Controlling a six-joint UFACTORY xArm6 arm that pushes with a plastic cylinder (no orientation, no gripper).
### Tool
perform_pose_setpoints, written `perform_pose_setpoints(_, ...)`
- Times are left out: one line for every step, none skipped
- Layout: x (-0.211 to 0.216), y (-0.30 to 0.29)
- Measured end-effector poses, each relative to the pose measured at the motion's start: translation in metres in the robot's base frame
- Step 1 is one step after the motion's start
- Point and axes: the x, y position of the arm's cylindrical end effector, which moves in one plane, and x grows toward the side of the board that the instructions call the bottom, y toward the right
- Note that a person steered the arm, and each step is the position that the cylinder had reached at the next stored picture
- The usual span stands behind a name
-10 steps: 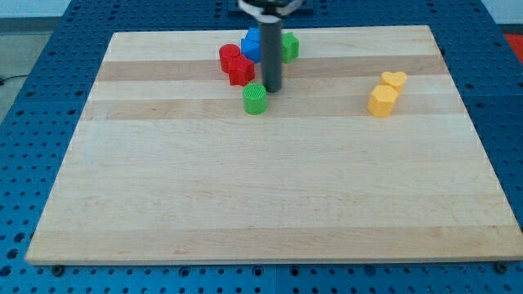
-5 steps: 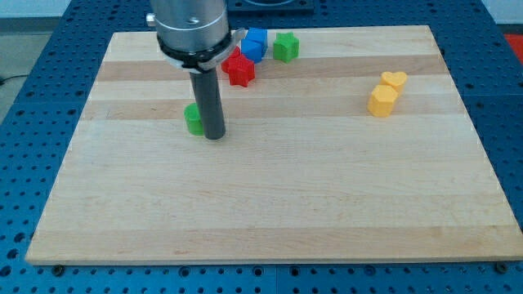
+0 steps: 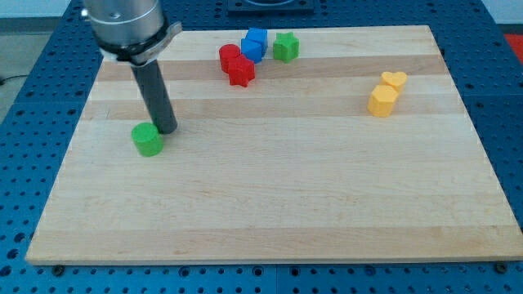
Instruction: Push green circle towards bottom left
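The green circle [image 3: 148, 139] lies on the wooden board [image 3: 270, 188] at the view's left, about mid-height. My tip [image 3: 166, 131] stands just to the right of it and slightly above, touching or nearly touching its upper right edge. The dark rod rises from there to the arm's grey end at the view's top left.
Two red blocks [image 3: 235, 64], two blue blocks [image 3: 255, 43] and a green star [image 3: 285, 46] cluster at the view's top centre. A yellow heart [image 3: 394, 80] and a yellow block [image 3: 382, 100] sit at the right. Blue perforated table surrounds the board.
My tip has swept from the top-centre cluster down and to the left, pushing the green circle along with it toward the view's lower left. The other blocks have not moved.
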Motion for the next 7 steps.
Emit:
perform_pose_setpoints(0.003,-0.03)
perform_pose_setpoints(0.006,-0.051)
perform_pose_setpoints(0.036,-0.046)
perform_pose_setpoints(0.064,-0.046)
perform_pose_setpoints(0.077,-0.016)
perform_pose_setpoints(0.042,0.06)
perform_pose_setpoints(-0.015,0.135)
